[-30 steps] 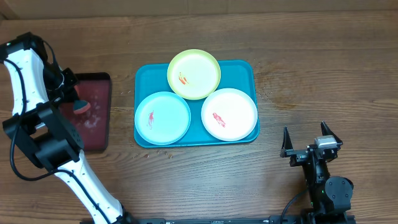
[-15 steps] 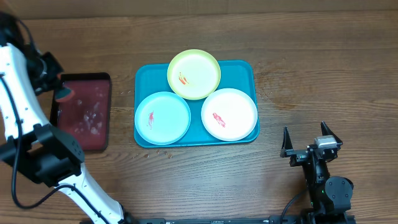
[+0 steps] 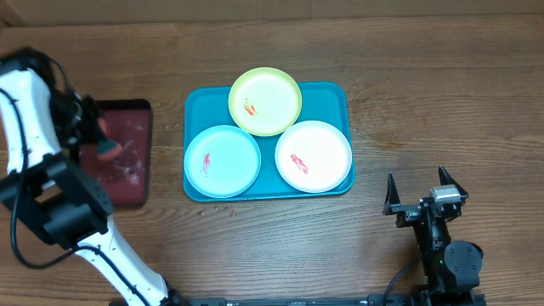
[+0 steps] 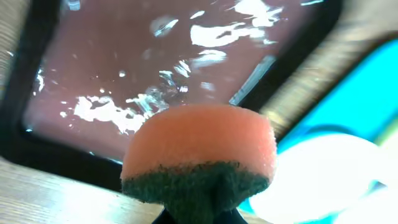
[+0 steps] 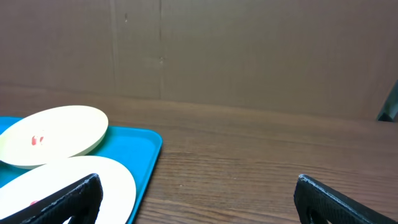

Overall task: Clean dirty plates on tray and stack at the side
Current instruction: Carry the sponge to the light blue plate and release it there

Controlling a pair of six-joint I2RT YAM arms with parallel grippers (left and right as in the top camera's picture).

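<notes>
Turquoise tray [image 3: 327, 102] lies flat and holds three round plates, each smeared red. Yellow-green plate [image 3: 265, 101] overhangs the far rim, touching both others. Light blue plate [image 3: 223, 161] near-left, white plate [image 3: 314, 155] near-right.

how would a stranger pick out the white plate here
Look at the turquoise tray on the table. Three plates sit on it, each smeared red. The white plate is the right-hand one; its neighbours are light blue and yellow-green.
</notes>
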